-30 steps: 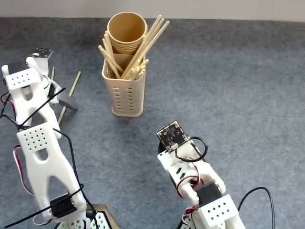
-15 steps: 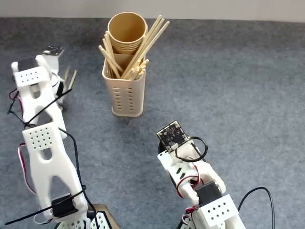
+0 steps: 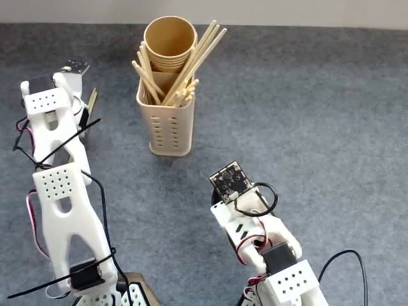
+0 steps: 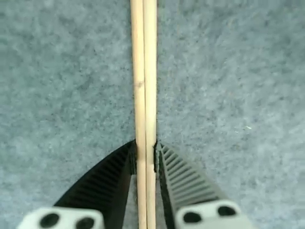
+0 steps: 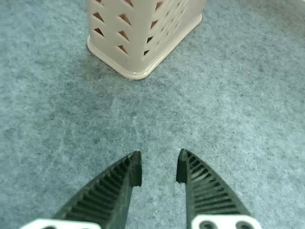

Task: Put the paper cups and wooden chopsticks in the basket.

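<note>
A beige perforated basket stands at the table's back centre, holding stacked paper cups and several wooden chopsticks. My left gripper is shut on a pair of wooden chopsticks that lie side by side against the grey carpet. In the high view this pair of chopsticks pokes out beside the left arm, left of the basket. My right gripper is open and holds nothing, hovering low over the carpet in front of the basket.
Grey carpet covers the whole table, with wide free room to the right of the basket. The right arm's base sits at the front centre, the left arm's at the front left.
The left arm swung toward the basket and closed over the two chopsticks, which now lie together instead of apart. The right arm has not moved.
</note>
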Action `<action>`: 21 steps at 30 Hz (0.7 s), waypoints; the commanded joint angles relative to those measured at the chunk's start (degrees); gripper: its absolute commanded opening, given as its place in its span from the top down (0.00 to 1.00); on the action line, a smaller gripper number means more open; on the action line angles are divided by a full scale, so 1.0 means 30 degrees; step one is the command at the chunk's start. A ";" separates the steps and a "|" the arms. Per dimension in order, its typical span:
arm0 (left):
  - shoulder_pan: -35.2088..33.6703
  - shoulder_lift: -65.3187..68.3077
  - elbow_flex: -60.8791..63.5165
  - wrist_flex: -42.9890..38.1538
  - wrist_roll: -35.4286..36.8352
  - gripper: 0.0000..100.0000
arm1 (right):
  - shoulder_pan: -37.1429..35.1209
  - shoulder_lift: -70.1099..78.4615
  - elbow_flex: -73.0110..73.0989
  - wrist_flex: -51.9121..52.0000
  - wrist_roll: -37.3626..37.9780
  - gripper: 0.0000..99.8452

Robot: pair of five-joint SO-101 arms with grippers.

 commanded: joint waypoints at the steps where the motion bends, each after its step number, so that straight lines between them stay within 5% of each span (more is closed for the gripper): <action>1: 0.0015 -0.1538 -0.2740 -0.0059 0.0645 1.00 | -0.0103 -0.0103 -0.0073 -0.0220 0.0176 0.86; 11: 0.1714 -0.9451 -0.8249 0.0498 0.4952 1.00 | -0.0103 -0.0103 -0.0073 -0.0220 0.0879 0.86; 21: 0.9949 -2.2637 -0.6520 0.0557 0.6623 1.00 | -0.0044 -0.0103 -0.0073 -0.0220 0.0938 0.86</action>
